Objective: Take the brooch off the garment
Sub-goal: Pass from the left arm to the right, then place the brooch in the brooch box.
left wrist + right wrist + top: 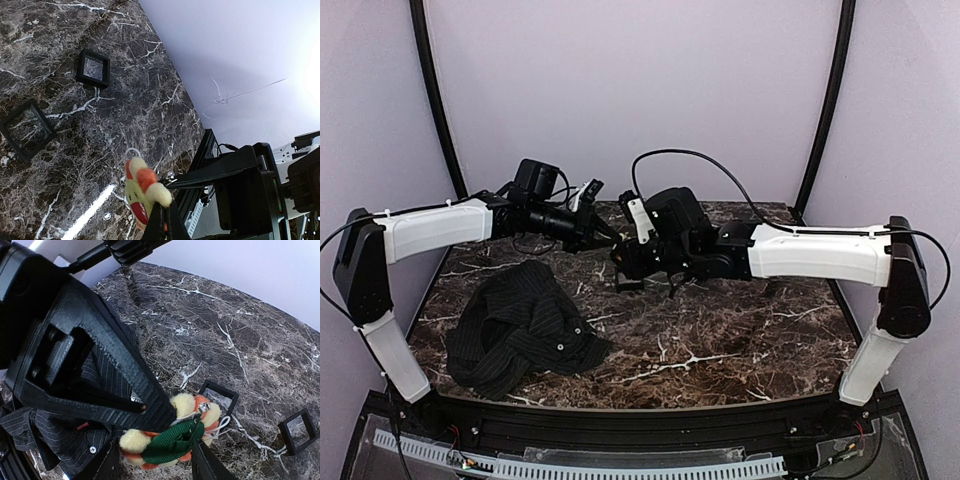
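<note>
Two narrow tips of the left end effector are clenched on one edge of the brooch. The felt petals and green ribbon hang free beyond the tips, which leaves most of the pin exposed for a second grasp. The right end effector faces it in mid-air with its jaws apart, one on either side of the brooch and close against it. I cannot tell whether its pads actually press on the petals, because they sit at the very bottom edge of the right wrist view. The pose reads as a hand-over between the arms, raised above the worktop so that nothing snags.

Further out, the garment lies crumpled at the near left of the worktop, well apart from the brooch. I judge the pin to be already free of the cloth. Two small black square boxes sit on the marble beneath the arms, near each other but not touching, and may be where the brooch will be set down.
</note>
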Action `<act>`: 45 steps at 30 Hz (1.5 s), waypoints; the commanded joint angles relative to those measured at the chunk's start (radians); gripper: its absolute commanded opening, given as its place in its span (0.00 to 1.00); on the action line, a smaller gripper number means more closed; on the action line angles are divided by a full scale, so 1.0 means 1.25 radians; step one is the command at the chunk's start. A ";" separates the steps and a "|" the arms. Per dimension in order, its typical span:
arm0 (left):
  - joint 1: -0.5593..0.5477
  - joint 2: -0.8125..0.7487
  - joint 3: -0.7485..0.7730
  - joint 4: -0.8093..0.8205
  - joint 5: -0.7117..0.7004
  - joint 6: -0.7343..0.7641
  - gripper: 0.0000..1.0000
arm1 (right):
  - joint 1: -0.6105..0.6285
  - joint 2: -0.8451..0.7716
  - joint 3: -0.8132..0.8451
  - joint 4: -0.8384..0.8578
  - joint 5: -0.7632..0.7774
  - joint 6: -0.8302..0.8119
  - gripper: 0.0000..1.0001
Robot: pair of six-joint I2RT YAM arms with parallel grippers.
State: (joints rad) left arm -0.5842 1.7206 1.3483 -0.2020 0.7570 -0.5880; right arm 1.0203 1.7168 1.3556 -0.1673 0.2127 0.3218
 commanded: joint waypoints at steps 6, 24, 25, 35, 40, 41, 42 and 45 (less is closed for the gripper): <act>0.006 -0.001 0.021 -0.005 -0.002 -0.005 0.01 | 0.024 0.067 0.097 -0.044 0.085 -0.024 0.37; 0.007 -0.067 -0.015 -0.017 -0.060 0.079 0.61 | -0.053 -0.006 0.065 -0.063 0.058 0.047 0.00; 0.007 -0.086 -0.029 -0.008 -0.065 0.089 0.64 | -0.068 -0.021 0.048 -0.058 0.033 0.056 0.00; 0.026 -0.202 -0.110 0.019 -0.122 0.118 0.89 | -0.303 -0.124 -0.177 0.153 -0.422 0.122 0.00; 0.039 -0.233 -0.146 0.034 -0.123 0.116 0.90 | -0.380 -0.109 -0.223 0.230 -0.556 0.166 0.00; 0.042 -0.237 -0.150 0.035 -0.125 0.116 0.90 | -0.393 -0.104 -0.229 0.240 -0.567 0.175 0.00; 0.046 -0.244 -0.158 0.037 -0.126 0.115 0.90 | -0.405 -0.098 -0.234 0.250 -0.584 0.181 0.00; 0.058 -0.256 -0.174 0.048 -0.123 0.108 0.90 | -0.412 -0.065 -0.235 0.272 -0.638 0.186 0.00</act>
State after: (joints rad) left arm -0.5323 1.4502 1.1667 -0.1719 0.6117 -0.4595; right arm 0.5205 1.5883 1.0752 0.0681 -0.4297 0.5179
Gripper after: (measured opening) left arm 0.899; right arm 0.009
